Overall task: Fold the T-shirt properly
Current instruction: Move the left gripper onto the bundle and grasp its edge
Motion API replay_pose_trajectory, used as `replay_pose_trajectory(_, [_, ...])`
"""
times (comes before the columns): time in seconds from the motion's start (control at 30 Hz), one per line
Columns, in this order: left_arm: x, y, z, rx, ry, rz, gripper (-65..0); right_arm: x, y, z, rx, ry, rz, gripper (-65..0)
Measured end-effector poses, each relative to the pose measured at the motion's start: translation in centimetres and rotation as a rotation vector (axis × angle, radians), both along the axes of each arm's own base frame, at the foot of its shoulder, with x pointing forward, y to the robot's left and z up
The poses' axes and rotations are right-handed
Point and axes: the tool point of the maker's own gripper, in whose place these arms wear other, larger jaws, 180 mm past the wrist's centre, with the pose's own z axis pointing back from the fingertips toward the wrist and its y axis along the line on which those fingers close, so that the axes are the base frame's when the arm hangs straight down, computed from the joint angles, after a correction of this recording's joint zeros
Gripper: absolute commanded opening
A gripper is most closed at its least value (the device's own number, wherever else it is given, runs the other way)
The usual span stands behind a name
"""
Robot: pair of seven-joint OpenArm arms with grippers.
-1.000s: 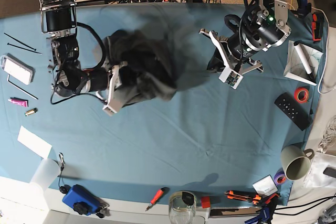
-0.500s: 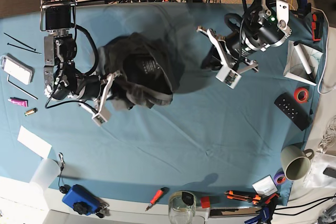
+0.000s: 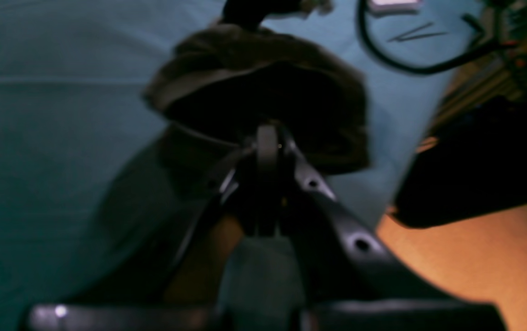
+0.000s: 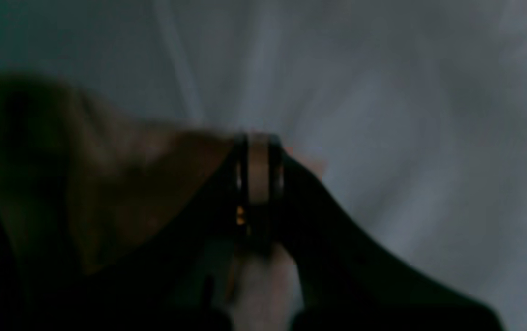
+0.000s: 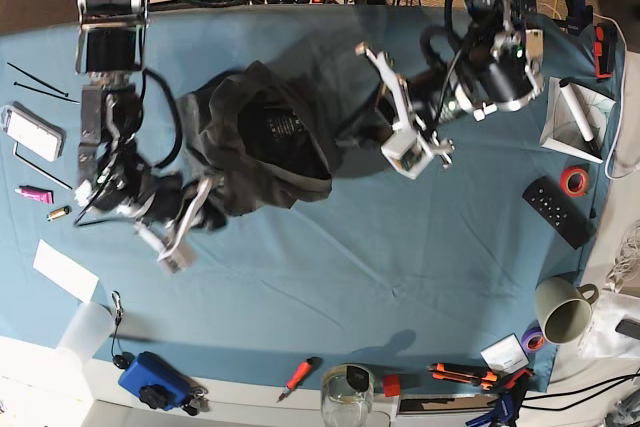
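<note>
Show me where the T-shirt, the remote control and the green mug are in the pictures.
T-shirt (image 5: 265, 142), base view, on the crumpled dark body of the cloth.
Remote control (image 5: 557, 211), base view, on the middle of its black face.
Green mug (image 5: 562, 313), base view, on its rim.

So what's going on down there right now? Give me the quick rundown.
Left gripper and right gripper both shut on the T-shirt. T-shirt bunched up between them on the blue tablecloth, not yet flat. Nothing in the way nearby.
</note>
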Motion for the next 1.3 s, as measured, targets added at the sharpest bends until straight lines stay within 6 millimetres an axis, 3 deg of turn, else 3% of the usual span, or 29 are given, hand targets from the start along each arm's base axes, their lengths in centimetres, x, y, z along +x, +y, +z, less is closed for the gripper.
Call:
replay_pose_trajectory(0.1, [1.8, 0.1, -1.7, 0.003, 0.048, 0.007, -65.0, 2.0, -2.3, 2.6, -0.002, -0.067, -0.066, -65.0])
replay_pose_trajectory(0.2, [2.8, -0.9, -2.7, 0.013, 0.078, -0.031, -65.0, 2.5, -4.3, 3.4, -0.034, -0.084, -0.120, -65.0])
replay_pose_trajectory(0.43, [-1.0, -7.7, -1.8, 0.044, 0.046, -0.340, -65.0, 1.8, -6.6, 2.2, -0.049, -0.019, -0.148, -65.0])
replay_pose_trajectory(0.53, [-2.7, -9.2, -3.5, 0.154, 0.027, -0.410, -65.0, 1.6, -6.9, 2.3, -0.035, -0.011, -0.147, -65.0])
replay_pose_trajectory(0.63, [-2.8, -10.6, -3.3, 0.160, -0.018, -0.400, -65.0, 1.4, -7.0, 2.2, -0.040, 0.002, -0.145, -65.0])
replay_pose_trajectory(0.87, [-0.4, -9.9, -5.3, 0.263, -0.063, -0.296, -65.0, 1.2, -7.0, 2.0, -0.045, 0.020, -0.142, -65.0])
replay_pose_trajectory(1.03, [0.6, -8.5, -11.3, 0.362, 0.094, -0.286, -65.0, 0.3, -5.3, 2.1, 0.023, 0.053, -0.063, -65.0])
replay_pose_trajectory(1.2, [3.6, -7.8, -12.2, 0.388, 0.124, -0.164, -65.0, -1.2, -2.7, 2.9, 0.126, 0.077, 0.072, -65.0])
replay_pose_trajectory(1.3, [3.9, -7.7, -12.0, 0.395, 0.115, -0.157, -65.0, -2.0, -0.8, 4.0, 0.243, 0.074, 0.138, -65.0])
